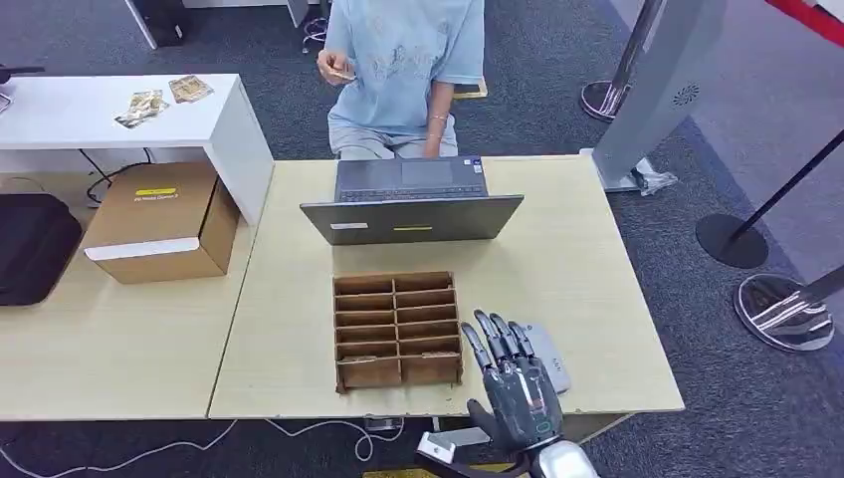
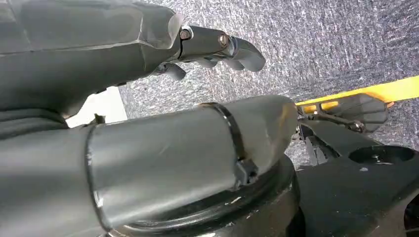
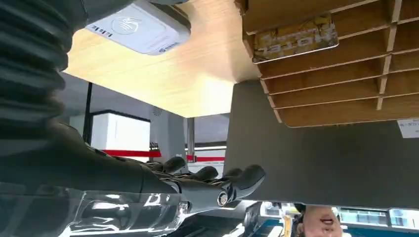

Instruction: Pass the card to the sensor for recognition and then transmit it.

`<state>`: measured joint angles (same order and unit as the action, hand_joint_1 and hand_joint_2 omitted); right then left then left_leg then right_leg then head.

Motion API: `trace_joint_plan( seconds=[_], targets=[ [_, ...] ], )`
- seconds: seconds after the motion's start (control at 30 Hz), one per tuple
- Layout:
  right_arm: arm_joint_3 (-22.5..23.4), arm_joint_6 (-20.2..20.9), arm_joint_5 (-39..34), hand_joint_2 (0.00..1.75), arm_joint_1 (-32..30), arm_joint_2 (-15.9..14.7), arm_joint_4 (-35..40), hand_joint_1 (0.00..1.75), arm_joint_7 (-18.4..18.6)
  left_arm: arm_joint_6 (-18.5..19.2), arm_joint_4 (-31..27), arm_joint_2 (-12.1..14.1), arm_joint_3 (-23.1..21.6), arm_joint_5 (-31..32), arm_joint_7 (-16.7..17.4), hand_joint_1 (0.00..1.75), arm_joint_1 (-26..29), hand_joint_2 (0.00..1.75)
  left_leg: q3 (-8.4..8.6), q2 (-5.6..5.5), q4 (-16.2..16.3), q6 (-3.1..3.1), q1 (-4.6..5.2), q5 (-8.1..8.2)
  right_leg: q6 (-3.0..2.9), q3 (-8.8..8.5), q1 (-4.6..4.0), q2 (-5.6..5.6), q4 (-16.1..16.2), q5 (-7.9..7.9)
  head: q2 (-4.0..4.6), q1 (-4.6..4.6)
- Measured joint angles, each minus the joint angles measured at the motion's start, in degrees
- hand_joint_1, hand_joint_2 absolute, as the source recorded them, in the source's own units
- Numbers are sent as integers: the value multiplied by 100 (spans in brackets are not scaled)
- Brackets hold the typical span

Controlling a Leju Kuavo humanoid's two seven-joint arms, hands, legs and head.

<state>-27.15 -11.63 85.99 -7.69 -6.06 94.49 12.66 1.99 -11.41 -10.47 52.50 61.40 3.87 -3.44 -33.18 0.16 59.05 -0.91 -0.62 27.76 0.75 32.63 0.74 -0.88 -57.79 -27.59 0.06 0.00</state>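
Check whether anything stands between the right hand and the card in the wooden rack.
Nothing visible blocks the way. The right hand is by the sensor, beside the wooden rack. The card lies in a compartment, so only the rack's own thin dividers border it.

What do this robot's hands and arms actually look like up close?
The right hand has a dark grey, glossy back plate and slim dark fingers with small silver pins at the joints; its wrist is silver metal, and the right wrist view shows a grey ribbed cover behind it. The left hand has a thick, smooth grey thumb ringed by a black band, and darker fingers.
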Motion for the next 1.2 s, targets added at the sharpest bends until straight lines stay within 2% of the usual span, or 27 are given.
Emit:
trace_joint_plan(
  seconds=[0.47, 1.2],
  targets=[
    [-46, 264, 238, 175, 320, 271, -382, 0, 173, -11, 0, -7, 6, -2, 2, 0, -4, 0, 0, 1, 0, 0, 0, 0, 0, 0, 0, 0, 0, 0, 0, -2],
    [77, 288, 232, 175, 335, 289, -577, 0, 260, -44, 0, -39, 7, 50, 0, 0, -8, 0, 0, 0, 0, 0, 0, 0, 0, 1, 0, 0, 0, 0, 0, -2]
  ],
)
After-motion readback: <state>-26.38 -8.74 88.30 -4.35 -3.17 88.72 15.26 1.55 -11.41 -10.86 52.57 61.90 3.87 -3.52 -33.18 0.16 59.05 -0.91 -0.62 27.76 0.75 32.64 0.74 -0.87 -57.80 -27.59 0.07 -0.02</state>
